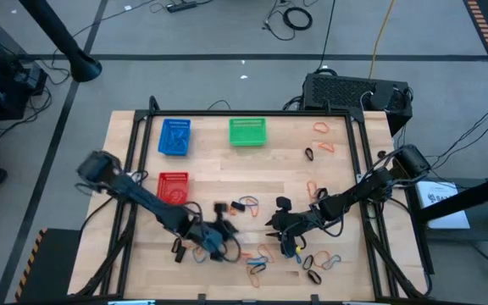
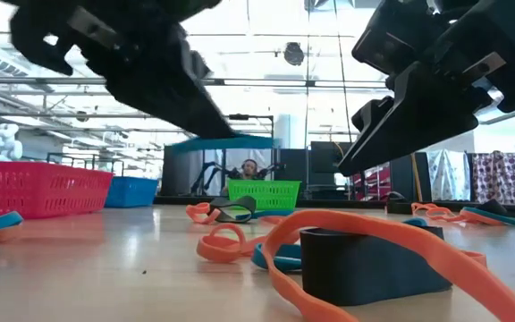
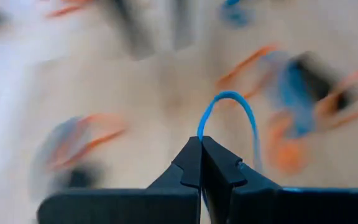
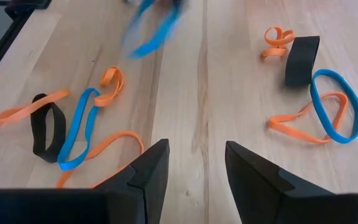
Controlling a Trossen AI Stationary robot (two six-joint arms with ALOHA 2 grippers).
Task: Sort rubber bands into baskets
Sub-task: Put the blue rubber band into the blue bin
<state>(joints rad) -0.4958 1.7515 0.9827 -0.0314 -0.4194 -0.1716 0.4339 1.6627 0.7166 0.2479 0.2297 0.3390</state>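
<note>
The left gripper is clenched on a blue rubber band looping ahead of its tips. Carry it clear to the blue basket. The right gripper waits released.

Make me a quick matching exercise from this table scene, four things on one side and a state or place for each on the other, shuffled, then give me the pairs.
Column one:
1. left gripper
2. right gripper
3. green basket
4. red basket

Column two:
A. open above the bare wood
B. far edge of the table, beside the blue basket
C. shut on a blue rubber band
D. next to the left arm

Pairs: 1-C, 2-A, 3-B, 4-D
</note>
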